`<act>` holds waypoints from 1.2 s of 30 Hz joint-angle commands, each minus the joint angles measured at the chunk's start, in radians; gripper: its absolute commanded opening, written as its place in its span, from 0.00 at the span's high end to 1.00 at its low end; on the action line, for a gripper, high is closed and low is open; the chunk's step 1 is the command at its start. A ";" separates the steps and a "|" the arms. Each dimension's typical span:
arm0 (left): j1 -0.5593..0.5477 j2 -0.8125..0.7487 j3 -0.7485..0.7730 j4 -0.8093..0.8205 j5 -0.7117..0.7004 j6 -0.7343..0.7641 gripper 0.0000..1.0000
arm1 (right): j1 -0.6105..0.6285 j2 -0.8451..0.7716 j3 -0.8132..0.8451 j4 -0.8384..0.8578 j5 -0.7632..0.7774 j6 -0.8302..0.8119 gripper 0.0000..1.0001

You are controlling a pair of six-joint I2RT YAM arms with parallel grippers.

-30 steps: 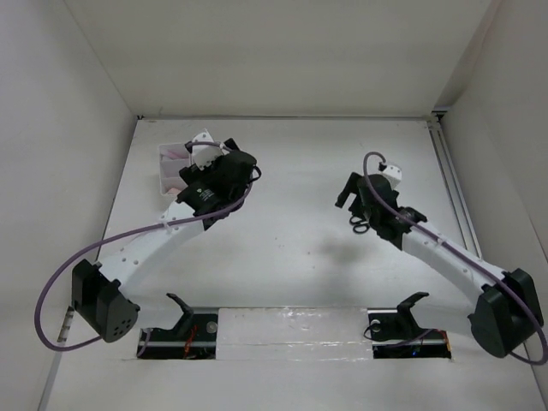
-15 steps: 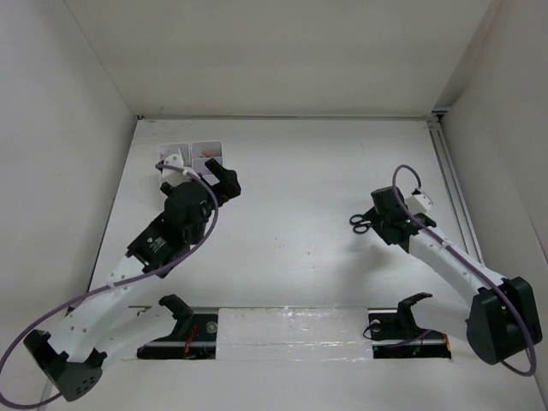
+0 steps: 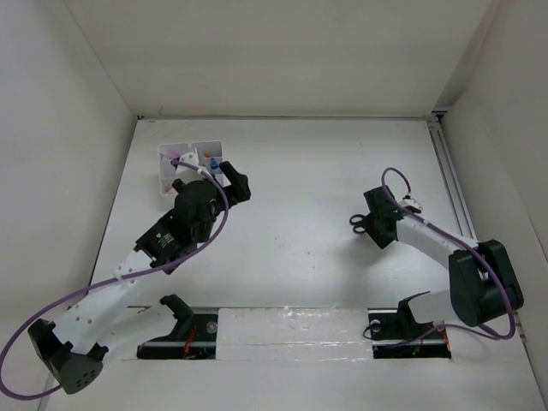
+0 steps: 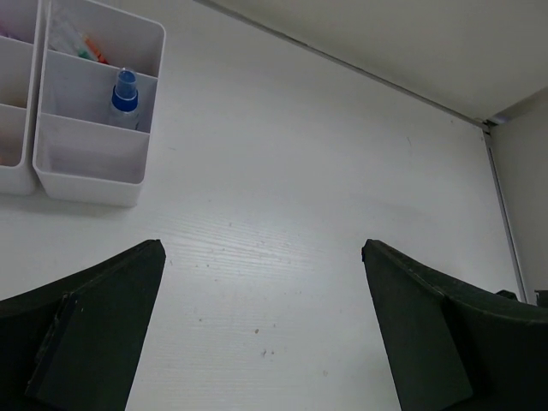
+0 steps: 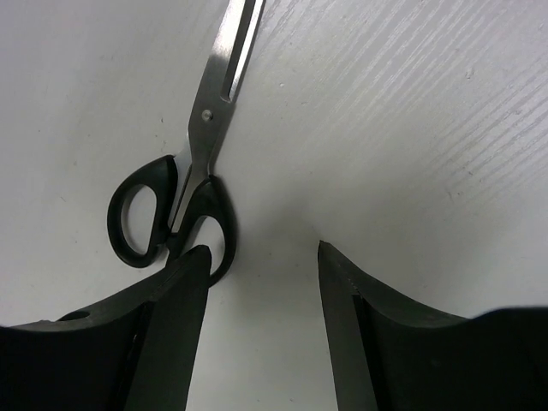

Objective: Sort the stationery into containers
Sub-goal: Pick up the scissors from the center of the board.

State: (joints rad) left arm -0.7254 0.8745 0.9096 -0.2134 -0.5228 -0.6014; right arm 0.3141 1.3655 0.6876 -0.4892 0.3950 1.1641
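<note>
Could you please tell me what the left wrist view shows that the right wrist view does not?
Left wrist only: the tray, with a blue-capped bottle in one compartment. Right wrist only: the scissors, lying flat on the table, black handles nearest the camera. Both: the white table and the arm's own open pincer, the left pincer and the right pincer.

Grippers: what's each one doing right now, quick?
Left gripper: open, empty.
Right gripper: open, nothing between its fingers; scissors lie by one fingertip, not gripped.
</note>
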 commanded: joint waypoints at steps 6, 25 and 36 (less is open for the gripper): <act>-0.003 -0.023 0.003 0.036 0.021 0.029 0.00 | -0.024 0.033 0.062 0.005 -0.031 -0.021 0.41; -0.003 -0.052 0.061 -0.029 -0.002 0.018 0.00 | -0.038 0.176 0.202 -0.177 -0.022 -0.040 1.00; -0.003 0.159 0.089 0.035 0.444 0.101 0.00 | 0.106 -0.014 0.175 0.153 -0.125 -0.446 1.00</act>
State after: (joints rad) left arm -0.7250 0.9730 0.9543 -0.2169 -0.2691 -0.5426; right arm 0.3687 1.4513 0.8532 -0.5087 0.3080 0.8879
